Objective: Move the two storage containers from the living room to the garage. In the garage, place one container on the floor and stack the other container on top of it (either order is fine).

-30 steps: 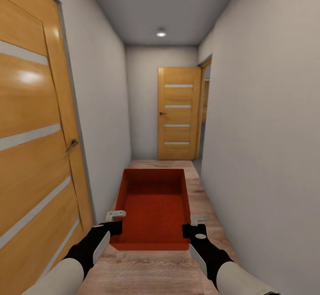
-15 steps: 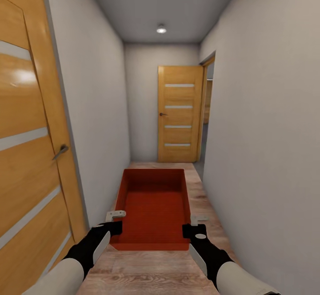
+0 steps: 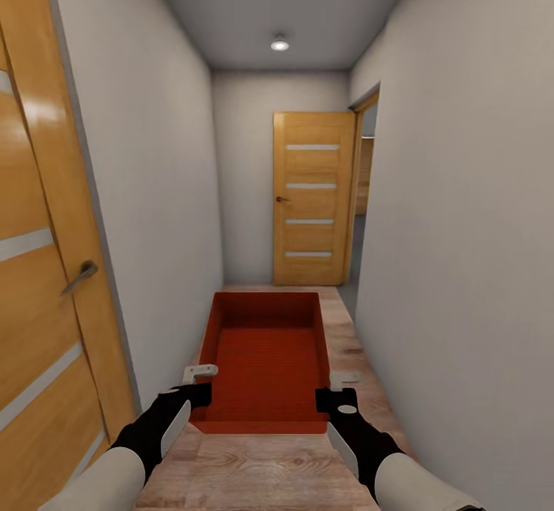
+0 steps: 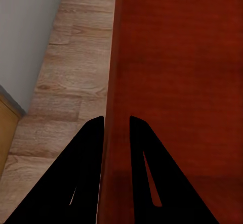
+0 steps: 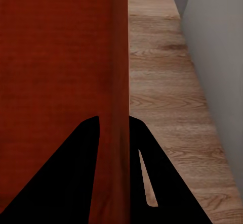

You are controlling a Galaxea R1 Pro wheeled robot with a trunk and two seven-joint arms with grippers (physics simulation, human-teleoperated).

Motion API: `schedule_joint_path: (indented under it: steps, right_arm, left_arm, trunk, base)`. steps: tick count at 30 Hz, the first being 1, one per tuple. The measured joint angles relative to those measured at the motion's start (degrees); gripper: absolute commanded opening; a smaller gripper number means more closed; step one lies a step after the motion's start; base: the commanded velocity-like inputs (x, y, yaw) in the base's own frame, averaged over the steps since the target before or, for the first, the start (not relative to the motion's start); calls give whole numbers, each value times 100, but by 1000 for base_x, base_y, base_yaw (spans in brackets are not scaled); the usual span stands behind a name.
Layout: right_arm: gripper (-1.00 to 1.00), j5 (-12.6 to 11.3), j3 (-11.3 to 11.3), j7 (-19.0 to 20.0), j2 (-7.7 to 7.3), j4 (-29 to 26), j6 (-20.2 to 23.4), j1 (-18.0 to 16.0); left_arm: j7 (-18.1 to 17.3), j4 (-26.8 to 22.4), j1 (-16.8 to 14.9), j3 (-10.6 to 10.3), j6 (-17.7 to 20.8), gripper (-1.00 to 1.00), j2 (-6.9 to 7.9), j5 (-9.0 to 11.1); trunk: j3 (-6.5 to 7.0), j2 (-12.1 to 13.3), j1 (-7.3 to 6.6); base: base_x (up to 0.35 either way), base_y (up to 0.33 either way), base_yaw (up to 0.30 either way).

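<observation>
1 red bin [image 3: 267, 357] carried over hallway wood floor [image 3: 254, 472], left gripper [image 4: 116, 133] clamped on its left wall, right gripper [image 5: 114, 133] clamped on its right wall, wooden door [image 3: 312, 197] ahead

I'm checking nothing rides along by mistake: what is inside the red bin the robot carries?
The storage container looks empty: just its bare red bottom and walls. The corner directly behind its near wall is hidden from the head camera.
</observation>
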Motion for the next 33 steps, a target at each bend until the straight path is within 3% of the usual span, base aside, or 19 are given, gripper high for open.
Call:
schedule_joint_path:
  steps: [33]
  right_arm:
    - [-100,0,5,6,-7,0,11,0]
  left_arm:
    - [5,17,0,6,-6,-100,-9,-2]
  trunk:
    - [0,0,0]
  base:
    - [324,0,0]
